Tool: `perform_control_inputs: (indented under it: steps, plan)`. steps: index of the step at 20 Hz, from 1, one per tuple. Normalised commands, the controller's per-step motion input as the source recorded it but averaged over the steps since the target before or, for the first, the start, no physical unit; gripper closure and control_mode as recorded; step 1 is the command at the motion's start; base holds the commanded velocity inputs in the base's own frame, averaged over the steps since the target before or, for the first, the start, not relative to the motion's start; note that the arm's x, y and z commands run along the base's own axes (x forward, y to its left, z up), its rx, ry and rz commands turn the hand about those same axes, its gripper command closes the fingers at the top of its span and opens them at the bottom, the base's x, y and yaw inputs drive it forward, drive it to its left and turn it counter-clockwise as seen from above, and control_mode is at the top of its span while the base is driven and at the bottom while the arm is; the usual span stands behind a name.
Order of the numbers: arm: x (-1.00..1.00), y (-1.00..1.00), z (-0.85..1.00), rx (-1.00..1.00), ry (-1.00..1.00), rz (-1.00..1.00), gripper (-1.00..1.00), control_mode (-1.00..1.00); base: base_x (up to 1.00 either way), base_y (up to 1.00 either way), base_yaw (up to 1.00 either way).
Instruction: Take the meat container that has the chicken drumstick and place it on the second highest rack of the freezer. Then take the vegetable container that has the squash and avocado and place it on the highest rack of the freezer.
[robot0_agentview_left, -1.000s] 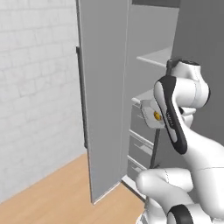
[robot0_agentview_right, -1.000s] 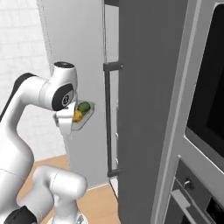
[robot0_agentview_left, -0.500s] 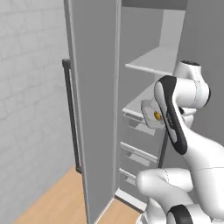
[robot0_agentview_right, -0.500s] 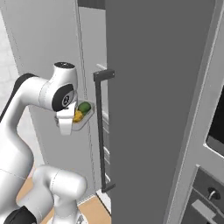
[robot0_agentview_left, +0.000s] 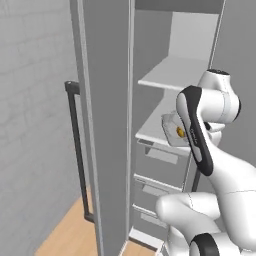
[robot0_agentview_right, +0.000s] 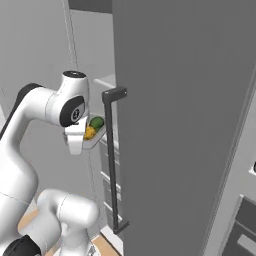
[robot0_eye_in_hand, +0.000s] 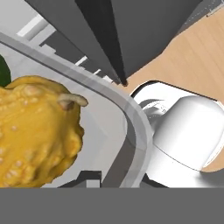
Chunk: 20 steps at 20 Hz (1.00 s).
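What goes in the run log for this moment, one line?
stage: carrying vegetable container | contents: squash, avocado | gripper: shut on container | freezer: door open | highest rack: not reached

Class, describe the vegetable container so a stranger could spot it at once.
Find the tall grey freezer with its door open. In front of its shelves the white arm's gripper holds a pale tray. It carries a bumpy yellow squash and a green avocado.
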Motion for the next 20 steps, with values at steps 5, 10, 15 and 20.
perform_control_inputs:
  steps: [5, 10, 15, 20]
  plan:
    - [0.00, 0.00, 0.00, 0.00, 0.00, 0.00, 1.00, 1.00, 0.50, 0.22, -0.32]
    - [0.00, 0.00, 0.00, 0.00, 0.00, 0.00, 1.00, 1.00, 0.34, 0.31, -0.32]
    - [0.00, 0.00, 0.00, 0.00, 0.00, 0.00, 1.00, 1.00, 0.40, 0.31, -0.36]
    - [0.00, 0.00, 0.00, 0.00, 0.00, 0.00, 1.00, 1.00, 0.49, 0.46, -0.34]
